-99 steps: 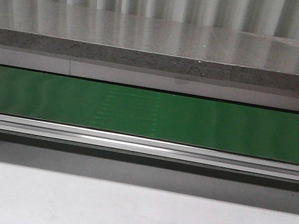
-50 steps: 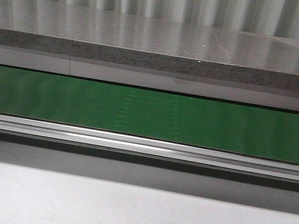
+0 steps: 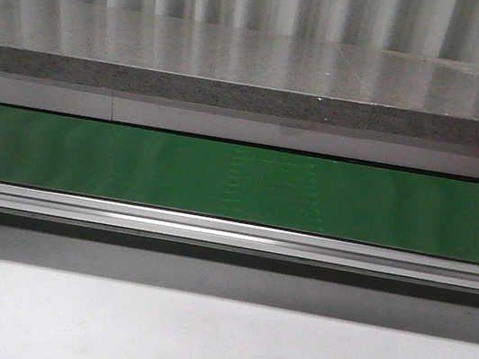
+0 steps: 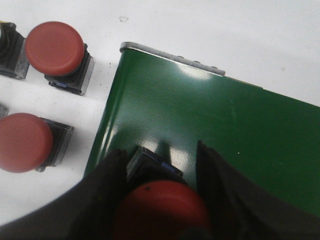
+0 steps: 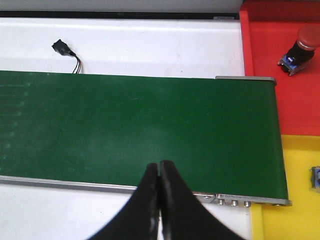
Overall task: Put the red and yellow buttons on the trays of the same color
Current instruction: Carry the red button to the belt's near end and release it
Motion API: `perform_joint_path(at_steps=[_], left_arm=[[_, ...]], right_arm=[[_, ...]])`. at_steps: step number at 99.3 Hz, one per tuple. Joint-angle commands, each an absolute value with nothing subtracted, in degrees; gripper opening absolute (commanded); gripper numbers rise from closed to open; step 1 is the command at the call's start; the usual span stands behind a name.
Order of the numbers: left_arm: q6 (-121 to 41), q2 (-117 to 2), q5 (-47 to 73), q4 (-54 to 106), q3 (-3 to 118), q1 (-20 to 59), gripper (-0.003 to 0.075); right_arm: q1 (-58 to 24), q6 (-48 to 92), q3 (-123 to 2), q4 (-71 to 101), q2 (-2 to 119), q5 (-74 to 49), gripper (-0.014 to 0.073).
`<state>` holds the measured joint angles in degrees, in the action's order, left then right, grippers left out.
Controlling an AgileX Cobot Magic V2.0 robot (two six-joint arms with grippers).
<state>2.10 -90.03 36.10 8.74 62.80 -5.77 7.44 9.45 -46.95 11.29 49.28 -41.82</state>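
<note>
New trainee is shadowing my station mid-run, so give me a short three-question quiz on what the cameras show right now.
1. True or false: the right gripper is shut with nothing between its fingers.
2. What does the left gripper hold? A) a yellow button B) a red button C) nothing
3. Fill in: the button already sorted lies in the ___ tray.

Key
1. True; it hangs shut above the green belt.
2. B; the fingers close on it over the belt's end, with two more red buttons lying on the white table beside it.
3. Red; the yellow tray sits next to it.
</note>
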Motion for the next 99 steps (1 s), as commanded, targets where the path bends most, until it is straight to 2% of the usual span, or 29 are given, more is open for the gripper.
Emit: perform_joint_path(at_steps=[1,10,17,70,81,99], left_arm=[[2.0,-88.0,34.6,9.1,64.9,-5.3,0.0326],[1.1,-88.0,34.6,9.1,64.9,-4.9,0.0491],[0.5,-88.0,35.0,9.3,64.9,-4.3,0.0545],[-0.7,-80.2,40.6,5.5,70.7,-3.5,0.0547],[0.0,-79.1,44.1,3.6,70.0,-6.2,0.0547],[2.4,-79.0,42.1,3.1,65.5,-14.4,0.0547]], right_arm=[[7.4,9.9,-48.3,11.8,48.8,-38.9,-0.0124],[7.4,9.9,-48.3,11.8,48.8,-38.9,-0.0124],[7.4,9.9,-48.3,11.8,48.8,-38.9,-0.0124],[7.4,9.9,-48.3,11.8,48.8,-38.9,-0.0124],[7.4,9.9,-48.3,11.8,48.8,-38.9,-0.0124],[7.4,9.9,-48.3,11.8,48.8,-38.9,-0.0124]])
